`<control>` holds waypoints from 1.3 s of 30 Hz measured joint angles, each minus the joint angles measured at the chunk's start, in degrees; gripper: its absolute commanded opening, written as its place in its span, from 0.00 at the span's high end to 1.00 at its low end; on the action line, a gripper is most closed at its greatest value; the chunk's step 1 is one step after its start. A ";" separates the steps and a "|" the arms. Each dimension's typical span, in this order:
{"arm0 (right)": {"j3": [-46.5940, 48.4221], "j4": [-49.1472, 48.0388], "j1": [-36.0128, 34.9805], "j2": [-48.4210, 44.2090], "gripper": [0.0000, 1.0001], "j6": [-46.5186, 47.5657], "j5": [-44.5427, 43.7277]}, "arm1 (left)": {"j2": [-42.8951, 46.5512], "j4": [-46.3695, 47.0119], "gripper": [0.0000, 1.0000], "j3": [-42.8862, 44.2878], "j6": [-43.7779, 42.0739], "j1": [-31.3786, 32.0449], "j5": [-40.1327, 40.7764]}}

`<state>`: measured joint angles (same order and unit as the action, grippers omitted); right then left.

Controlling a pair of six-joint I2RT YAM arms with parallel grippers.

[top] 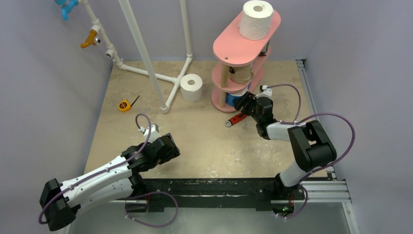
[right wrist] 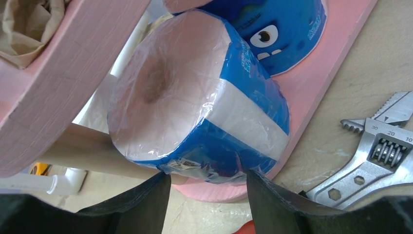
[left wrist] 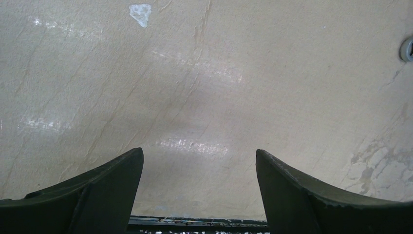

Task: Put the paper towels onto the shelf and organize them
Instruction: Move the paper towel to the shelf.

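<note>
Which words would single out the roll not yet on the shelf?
Find the white pipe frame at the back. Beside its foot stands a white roll, upright. Only this roll sits on the table, not on the pink shelf.

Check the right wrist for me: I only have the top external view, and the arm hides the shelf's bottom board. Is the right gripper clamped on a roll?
Observer: No. The right gripper has its jaws apart. The blue-wrapped roll sits just past the fingertips on the bottom board, its flat end toward the camera. I cannot tell whether they touch it.
Operator: Anything else on that board?
Observer: A second blue-wrapped roll, printed with a cartoon eye, right behind the first.
Operator: And the left gripper?
Observer: The left gripper is open over bare table, with nothing between its fingers.
</note>
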<state>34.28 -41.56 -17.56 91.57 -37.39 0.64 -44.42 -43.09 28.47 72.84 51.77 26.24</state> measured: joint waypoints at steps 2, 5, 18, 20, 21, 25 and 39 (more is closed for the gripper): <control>0.37 -0.13 -0.17 0.59 0.42 -0.20 0.07 | -0.20 -0.02 0.16 0.00 0.00 0.00 0.00; 0.92 -0.57 -0.33 1.49 0.42 -0.59 0.13 | -0.31 -0.11 0.16 0.00 0.00 0.00 0.09; 2.40 -1.79 -1.05 3.76 0.41 -2.27 0.11 | -0.74 -0.33 0.15 0.00 0.00 0.00 0.44; 2.47 -1.84 -1.22 3.80 0.41 -2.49 0.09 | -0.74 -0.33 0.15 0.00 0.00 0.00 0.48; 2.51 -1.88 -1.31 3.85 0.41 -2.64 0.09 | -0.74 -0.31 0.15 0.00 0.00 0.00 0.52; 2.91 -2.14 -1.62 4.39 0.41 -3.02 0.11 | -0.76 -0.33 0.15 0.00 0.00 0.00 0.61; 3.54 -2.84 -1.92 5.31 0.38 -4.00 0.11 | -0.79 -0.76 0.15 0.00 0.00 0.00 0.74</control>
<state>37.82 -44.40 -19.49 96.88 -41.39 0.75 -45.21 -43.86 28.47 72.84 51.77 26.98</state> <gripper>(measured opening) 0.603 0.845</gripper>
